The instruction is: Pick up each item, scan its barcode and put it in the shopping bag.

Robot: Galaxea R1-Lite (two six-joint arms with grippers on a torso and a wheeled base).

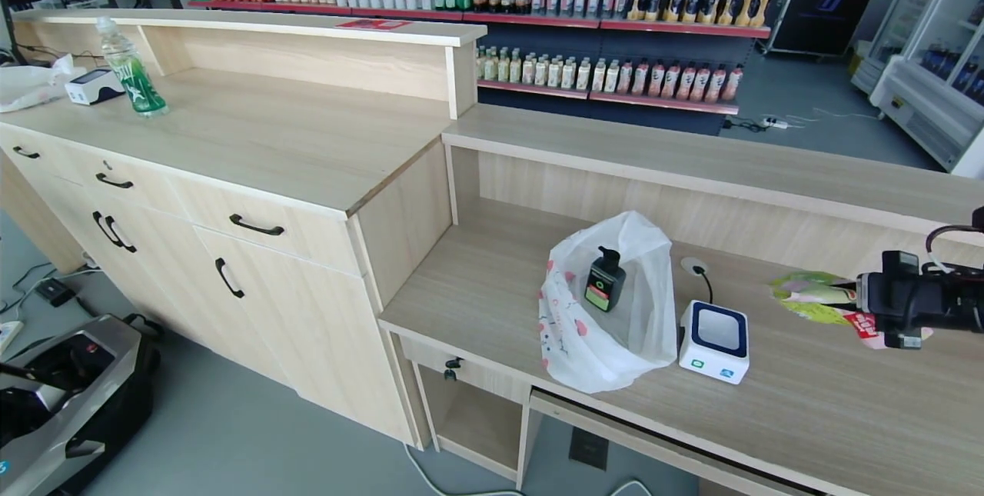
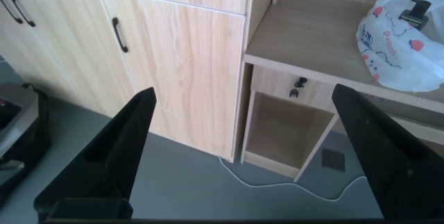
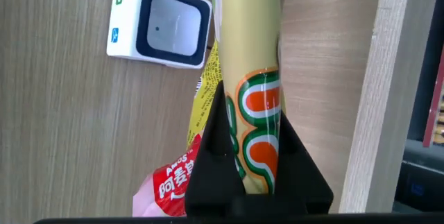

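A white plastic shopping bag (image 1: 607, 319) stands open on the lower counter with a dark pump bottle (image 1: 605, 281) inside it. The bag (image 2: 402, 37) also shows far off in the left wrist view. Just right of the bag sits the white scanner (image 1: 715, 341) with its dark window up. Farther right, my right gripper (image 1: 853, 297) is shut on a green and yellow snack packet (image 1: 807, 297), held above the counter. In the right wrist view the packet (image 3: 253, 85) is pinched between the fingers, with the scanner (image 3: 161, 21) beyond it. My left gripper (image 2: 243, 154) is open over the floor, beside the cabinets.
A raised wooden ledge (image 1: 692, 158) runs behind the lower counter. The taller counter (image 1: 254, 134) on the left carries a green bottle (image 1: 131, 69), a second scanner (image 1: 94, 86) and a white bag (image 1: 31, 84). Shelves of drinks (image 1: 600, 19) line the back wall.
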